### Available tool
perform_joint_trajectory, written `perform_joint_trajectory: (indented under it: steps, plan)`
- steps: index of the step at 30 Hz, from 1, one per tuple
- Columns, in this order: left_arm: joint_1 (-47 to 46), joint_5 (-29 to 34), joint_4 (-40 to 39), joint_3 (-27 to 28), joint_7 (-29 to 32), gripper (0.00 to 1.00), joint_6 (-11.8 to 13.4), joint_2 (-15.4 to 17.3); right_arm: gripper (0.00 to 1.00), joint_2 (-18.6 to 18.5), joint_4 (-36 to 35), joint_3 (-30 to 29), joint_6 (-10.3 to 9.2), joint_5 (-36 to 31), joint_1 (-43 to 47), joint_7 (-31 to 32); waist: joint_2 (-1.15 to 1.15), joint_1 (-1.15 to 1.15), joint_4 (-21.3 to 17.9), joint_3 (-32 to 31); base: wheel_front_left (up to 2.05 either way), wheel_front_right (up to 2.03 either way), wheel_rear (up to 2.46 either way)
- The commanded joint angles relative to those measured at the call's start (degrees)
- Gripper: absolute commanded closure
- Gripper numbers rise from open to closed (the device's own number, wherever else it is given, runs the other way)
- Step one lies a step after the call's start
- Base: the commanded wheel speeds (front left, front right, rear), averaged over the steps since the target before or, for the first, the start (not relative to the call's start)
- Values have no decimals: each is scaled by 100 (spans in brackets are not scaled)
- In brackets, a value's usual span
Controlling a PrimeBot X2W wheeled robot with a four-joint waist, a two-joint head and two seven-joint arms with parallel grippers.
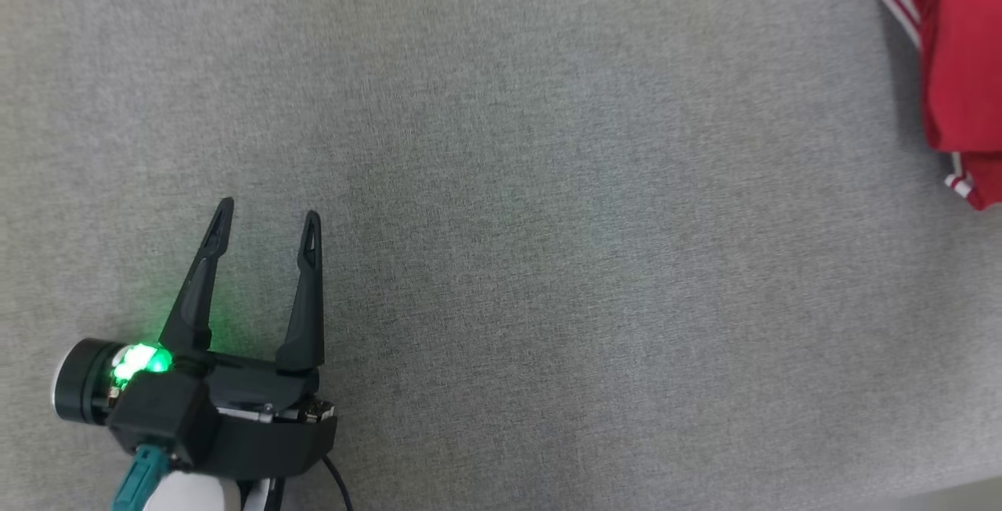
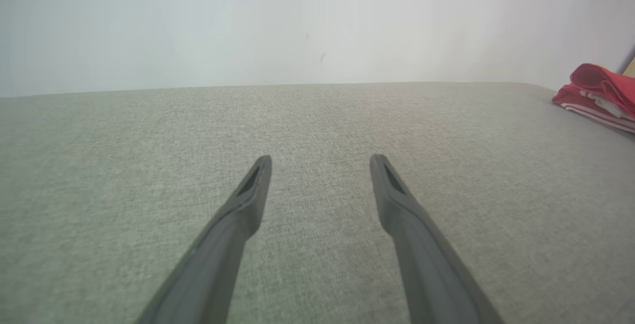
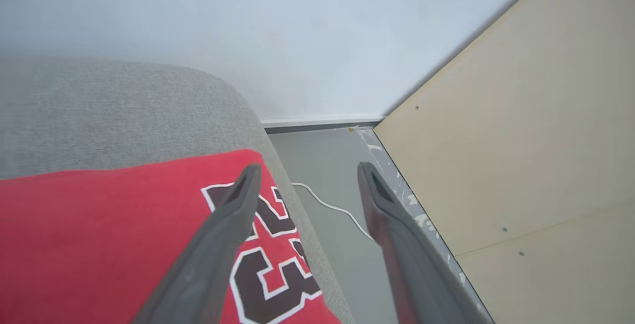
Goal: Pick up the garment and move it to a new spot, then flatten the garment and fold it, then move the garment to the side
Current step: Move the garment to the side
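Gaping wide, left jaws hold nothing; right jaws spread, seemingly above garment [image 3: 99,244].

The garment [image 1: 959,65] lies on the surface [image 1: 548,260] at its right edge, apart from the left gripper [image 1: 270,210] at the near left. The right gripper [image 3: 308,166] hangs over that edge; beyond, a cable [image 3: 330,206] lies on the floor [image 3: 317,155], a panel [image 3: 521,140] to its right
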Motion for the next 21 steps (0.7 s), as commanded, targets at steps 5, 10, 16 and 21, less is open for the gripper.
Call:
perform_joint_trajectory:
  steps: [5, 10, 16, 21]
  plan:
    - [143, -105, 136, 39, -7, 0, 58, -76, 0, 431, -193, 174, -14, 262, 464, -716, -1, 0, 2, -672, 0, 0, 0]
    - [423, -226, 262, 220, -7, 0, 121, -149, 0, 1029, -583, 274, -14, 698, 1381, -1491, -1, 0, 79, -1313, 0, 0, 0]
    - [860, -478, 442, 528, -7, 0, 227, -227, 0, 1879, -1276, 494, -14, 968, 2740, -2163, -1, 0, 184, -2062, 0, 0, 0]
    - [1162, -551, 607, 558, -7, 0, 256, -257, 0, 2244, -1611, 692, -14, 1196, 3776, -2511, -1, 0, 331, -2553, 0, 0, 0]
